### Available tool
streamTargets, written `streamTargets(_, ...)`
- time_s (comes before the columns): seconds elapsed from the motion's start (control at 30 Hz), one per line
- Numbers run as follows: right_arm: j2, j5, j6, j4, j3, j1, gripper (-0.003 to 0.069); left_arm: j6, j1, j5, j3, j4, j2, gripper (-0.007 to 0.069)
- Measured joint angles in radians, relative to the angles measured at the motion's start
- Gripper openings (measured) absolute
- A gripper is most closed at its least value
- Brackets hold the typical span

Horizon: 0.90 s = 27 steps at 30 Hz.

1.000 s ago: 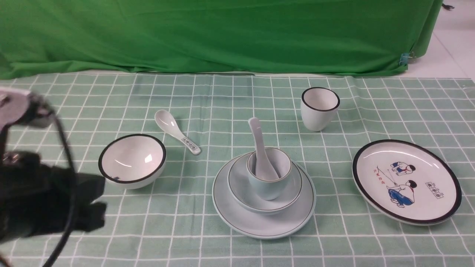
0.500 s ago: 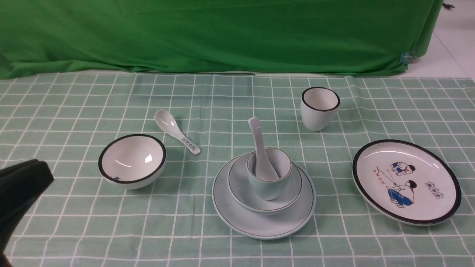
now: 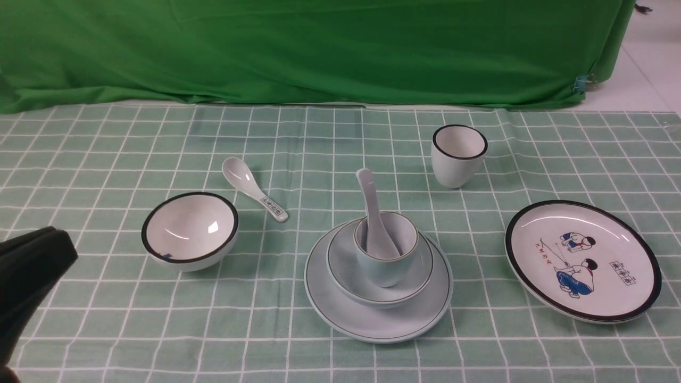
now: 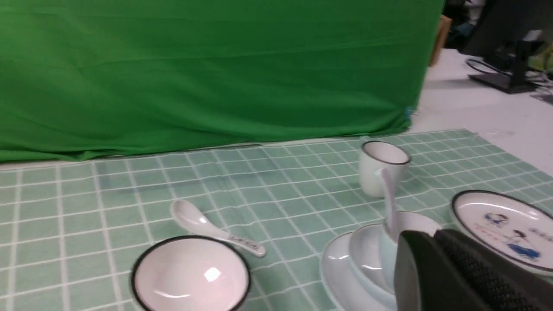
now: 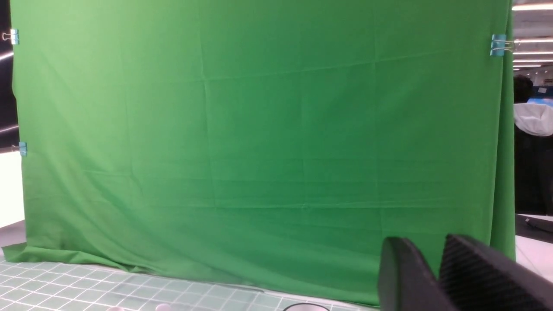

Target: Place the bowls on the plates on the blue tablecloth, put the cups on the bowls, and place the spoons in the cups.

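So one set is stacked up already: the pale blue plate point(image 3: 340, 314) sits on the blue tablecloth point(image 3: 330, 143) near the front middle of the surface, with the blue-grey bowl point(image 3: 348, 276) on it, the pale blue cup point(image 3: 384, 266) standing in that bowl, and the plain spoon point(image 3: 372, 213) in the cup, scoop end down and handle leaning up toward the back. The other set is scattered. The white black-rimmed bowl point(image 3: 189, 231) sits upright and empty on the cloth, off to the left. The marked spoon point(image 3: 254, 189) lies flat just behind it, apart from it, scoop facing up. The white cup point(image 3: 458, 155) stands upright further back on the right, and the cartoon plate point(image 3: 582, 260) lies at front right with nothing on it. The left pincer point(image 3: 32, 276) hangs at the left edge of the front view, away from all the dishes, and its fingers look pressed together with nothing between them. The right pincer point(image 5: 436, 268) only shows in its own wrist view against the green backdrop point(image 5: 259, 129), partly open, holding nothing.
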Motion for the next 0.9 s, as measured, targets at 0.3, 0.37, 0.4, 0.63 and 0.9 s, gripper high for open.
streamTargets(0.3, 0.0, 0.0, 0.0, 0.0, 0.0, 0.0, 0.0205, 0.226, 0.31, -0.182, 0.304, -0.154, -0.162, 0.0011)
streamTargets(0.37, 0.0, 0.0, 0.0, 0.0, 0.0, 0.0, 0.021, 0.233, 0.344, -0.182, 0.34, -0.16, -0.177, 0.0011)
streamTargets(0.4, 0.0, 0.0, 0.0, 0.0, 0.0, 0.0, 0.0211, 0.234, 0.358, -0.182, 0.347, -0.164, -0.18, 0.0011)
streamTargets(0.63, 0.0, 0.0, 0.001, 0.0, 0.0, 0.0, 0.0214, 0.237, 0.383, -0.089, 0.352, -0.168, -0.188, 0.0011)
streamTargets(0.9, 0.0, 0.0, 0.001, 0.0, 0.0, 0.0, 0.0221, 0.238, 0.383, -0.04, 0.352, -0.168, -0.188, 0.0011)
